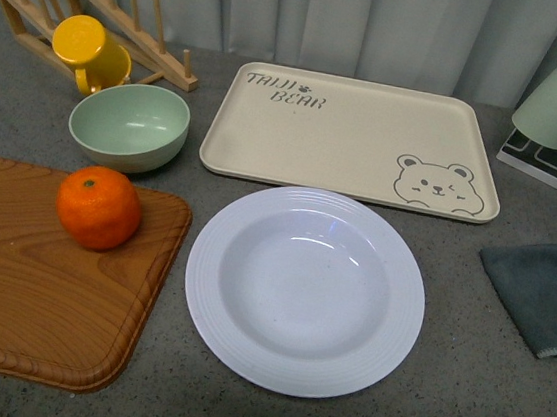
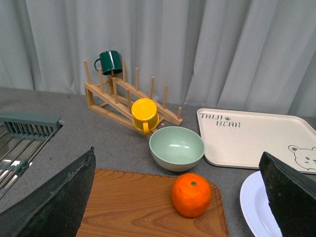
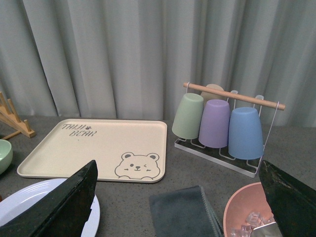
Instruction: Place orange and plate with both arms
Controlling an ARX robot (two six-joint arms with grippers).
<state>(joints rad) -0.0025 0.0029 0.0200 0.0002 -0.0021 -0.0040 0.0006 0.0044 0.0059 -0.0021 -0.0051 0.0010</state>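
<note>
Plate [image 1: 207, 291] white, ridge-rimmed; orange [image 1: 98, 208] dimpled; left hand [image 2: 177, 154], right hand [image 3: 177, 163] both apart.

A grey pleated curtain [image 1: 381, 19] spans the full rear of the scene. The work surface is a grey speckled countertop [image 1: 499, 395]. Lighting is even and diffuse, producing soft shadows.

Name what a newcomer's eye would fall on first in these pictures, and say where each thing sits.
The bright orange stands out most, sitting on the wooden board at the front left. Next comes the big white plate, empty, just right of the board, with the bear tray behind it.
</note>
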